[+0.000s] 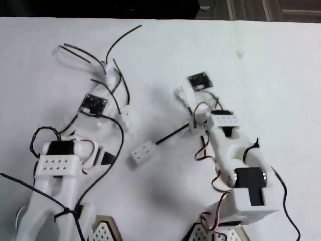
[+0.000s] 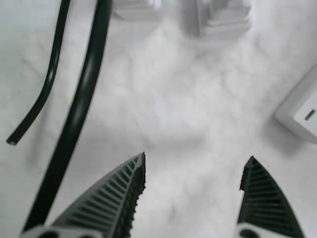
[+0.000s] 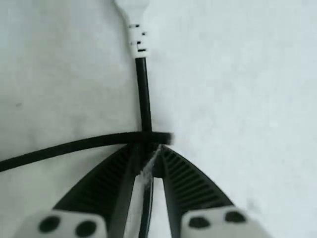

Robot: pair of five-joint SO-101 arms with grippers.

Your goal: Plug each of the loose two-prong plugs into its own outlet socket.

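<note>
My right gripper (image 3: 152, 151) is clamped on a thin black cord (image 3: 143, 94), fingers pressed together around it. The cord runs straight ahead of the fingertips to a small white plug (image 3: 134, 29) lying on the white tabletop (image 1: 271, 75). A second cord (image 3: 74, 145) crosses just at my fingertips and ends there in a cut stub. I cannot tell whether it touches the one I hold.

From above, the outlet block (image 1: 144, 152) sits near the middle of the tabletop, and the plug lies toward 1 o'clock from it, apart from it. My left gripper (image 2: 196, 163) hangs with its fingers wide apart over bare tabletop, holding nothing. The corner of the outlet block is near its 2 o'clock, two loose black cords (image 2: 84, 99) run past at 10 o'clock, and some white pieces (image 2: 225, 17) lie at 12 o'clock, too cut off to name.

I judge the plug to be light, hard plastic with two thin prongs that would bend if jammed in crooked. The cord is springy but not rigid. Held by the cord as now, the plug can swivel and droop, so the prongs will not aim well. A firmer hold would be on the flat sides of the plug body, just behind the prongs. The outlet block also looks light and smooth, so I expect it to slide on the cloth-like surface when pushed. Bracing it from the far side with my left gripper seems wise.
</note>
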